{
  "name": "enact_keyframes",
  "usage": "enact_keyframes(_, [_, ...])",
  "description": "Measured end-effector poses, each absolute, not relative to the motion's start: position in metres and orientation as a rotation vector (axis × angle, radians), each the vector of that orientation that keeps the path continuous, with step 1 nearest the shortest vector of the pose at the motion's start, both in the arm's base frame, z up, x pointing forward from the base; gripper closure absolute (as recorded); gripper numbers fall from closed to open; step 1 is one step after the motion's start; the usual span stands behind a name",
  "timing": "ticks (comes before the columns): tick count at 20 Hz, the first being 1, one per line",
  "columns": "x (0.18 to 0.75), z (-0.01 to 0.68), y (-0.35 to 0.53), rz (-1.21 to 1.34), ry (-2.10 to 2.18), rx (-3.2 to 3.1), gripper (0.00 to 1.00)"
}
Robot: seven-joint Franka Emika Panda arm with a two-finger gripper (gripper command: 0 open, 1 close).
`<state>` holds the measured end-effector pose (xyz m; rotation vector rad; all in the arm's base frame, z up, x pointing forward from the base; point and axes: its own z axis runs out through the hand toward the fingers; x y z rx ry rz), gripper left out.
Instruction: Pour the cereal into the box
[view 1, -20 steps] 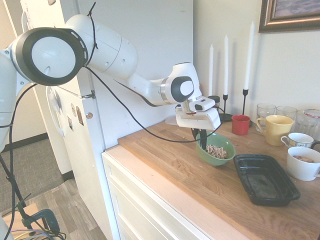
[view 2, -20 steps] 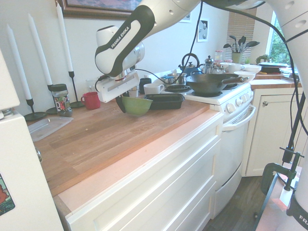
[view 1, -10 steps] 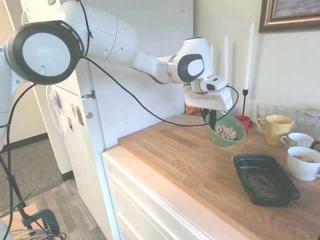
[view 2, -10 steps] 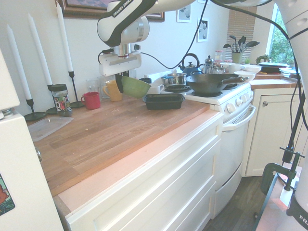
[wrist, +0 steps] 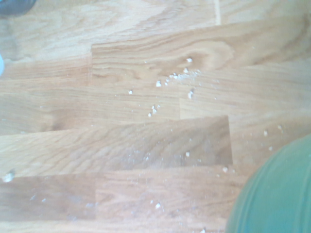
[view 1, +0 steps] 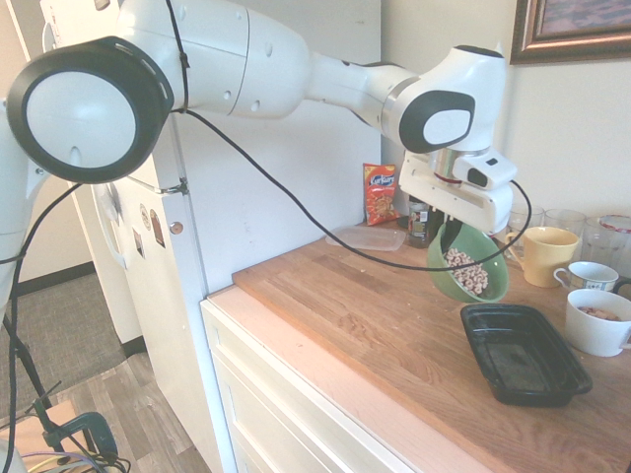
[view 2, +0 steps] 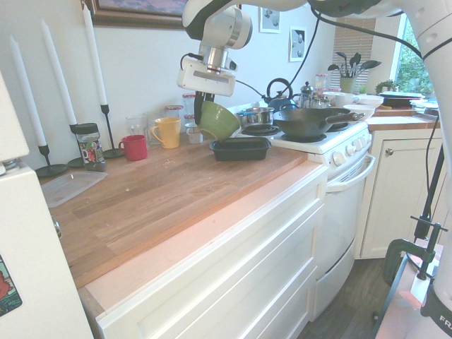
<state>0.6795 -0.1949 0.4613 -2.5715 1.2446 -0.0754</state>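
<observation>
My gripper (view 1: 449, 229) is shut on the rim of a green bowl (view 1: 471, 264), held in the air and tilted toward the box. The cereal (view 1: 466, 271), a heap of tan and pinkish rings, lies inside the bowl. In the second exterior view the gripper (view 2: 200, 111) holds the same bowl (view 2: 219, 120) just above and left of the box (view 2: 241, 147). The box (view 1: 523, 353) is a shallow black tray on the wooden counter, below and right of the bowl. A curved green part of the bowl (wrist: 274, 191) shows in the wrist view above the crumb-strewn counter.
A yellow mug (view 1: 544, 252), white mugs (view 1: 596, 321) and glasses (view 1: 562, 223) stand behind the box. A clear flat container (view 1: 367, 236) and a snack bag (view 1: 380, 193) sit at the back. A red cup (view 2: 133, 147), candlesticks (view 2: 106, 134) and a stove with a pan (view 2: 311, 121) are nearby.
The arm has lifted the green bowl off the counter and carried it toward the black box, tilting it more steeply. The gripper stayed shut on the rim.
</observation>
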Motion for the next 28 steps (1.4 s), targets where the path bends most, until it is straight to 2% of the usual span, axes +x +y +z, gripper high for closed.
enact_keyframes(6, [0.683, 0.442, -0.230, -0.021, 1.240, -2.478, 1.00])
enact_keyframes(15, [0.666, 0.452, -0.278, 0.049, 1.162, -2.271, 1.00])
enact_keyframes(28, [0.649, 0.428, -0.305, 0.166, 1.101, -2.110, 1.00])
